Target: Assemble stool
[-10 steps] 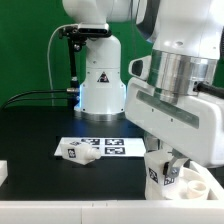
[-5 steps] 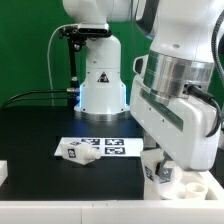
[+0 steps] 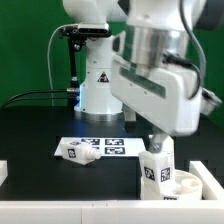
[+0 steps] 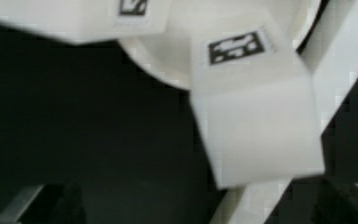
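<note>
Green backdrop (image 3: 25, 50), black table (image 3: 40, 130), usual setup. The seat (image 3: 192, 186) sits at the front of the table on the exterior view's right. One leg (image 3: 155, 172) stands upright at its near edge, tag facing the camera, and looks to be in a socket.

My guess is this kit is light, hard plastic: stiff, nothing to crush, but smooth enough to slip in a loose pinch. The leg is chunky with flat faces, so I'd grab across two opposite flats up near the top, clear of the seat rim. The seat is light too and could skate or turn on the table if the leg gets twisted hard.

The gripper (image 3: 158, 146) is right over the leg's top. In the wrist view the jaws are just dark blurs either side of the leg, but they're open, not pinching it.

Further out, a spare leg (image 3: 78, 152) lies on its side at the marker board's (image 3: 112, 147) end on the exterior view's left, with the arm's base (image 3: 100, 85) behind.

Versus half a second ago, the wrist has swung round and lifted toward the exterior view's left, so the leg's tag is out in the open instead of half buried behind the housing. The seat has shifted slightly left; the spare leg and board haven't budged.
</note>
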